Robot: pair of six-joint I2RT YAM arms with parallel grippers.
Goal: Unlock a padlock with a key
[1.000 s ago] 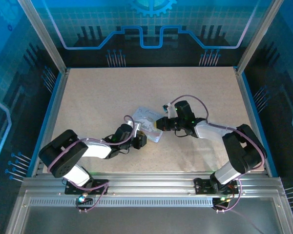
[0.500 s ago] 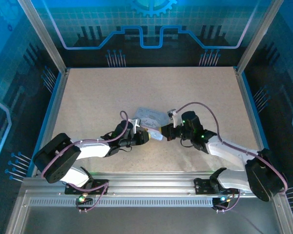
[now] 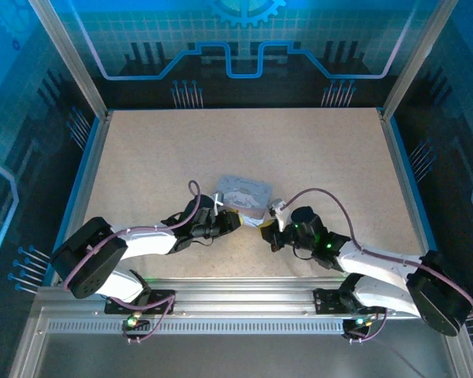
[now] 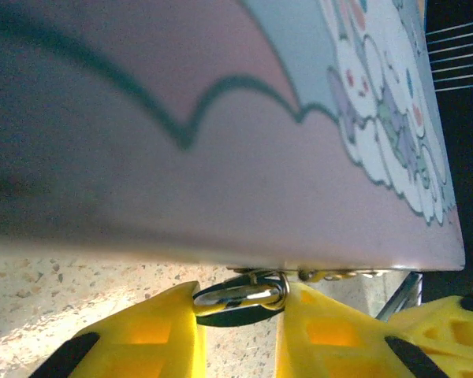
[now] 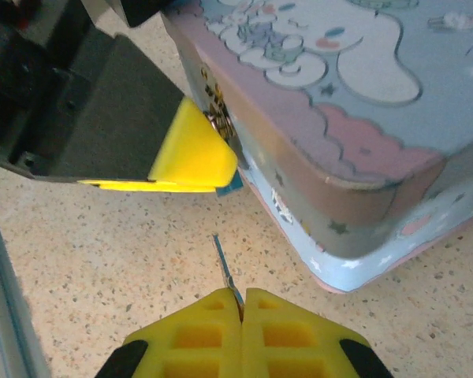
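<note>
Steadying padlock (image 4: 238,295): my left gripper (image 4: 240,315) clamps it at tin (image 4: 221,157) edge;
Key (image 5: 225,272): clenched in right gripper (image 5: 242,303);
Next: steer tip into padlock

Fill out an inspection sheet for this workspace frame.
Surface: speckled beige tabletop, flat.
Job's things: padlock hangs at the front edge of the lilac cartoon tin; key is a thin sliver pointing toward it, not touching.
Clutter: nothing seen.
Grippers: left end effector shut on padlock's body; right end effector shut on key.
Cables: purple left cable and right cable loop over the arms.
Surroundings: blue-lit panels; aluminium rail at near edge.
</note>
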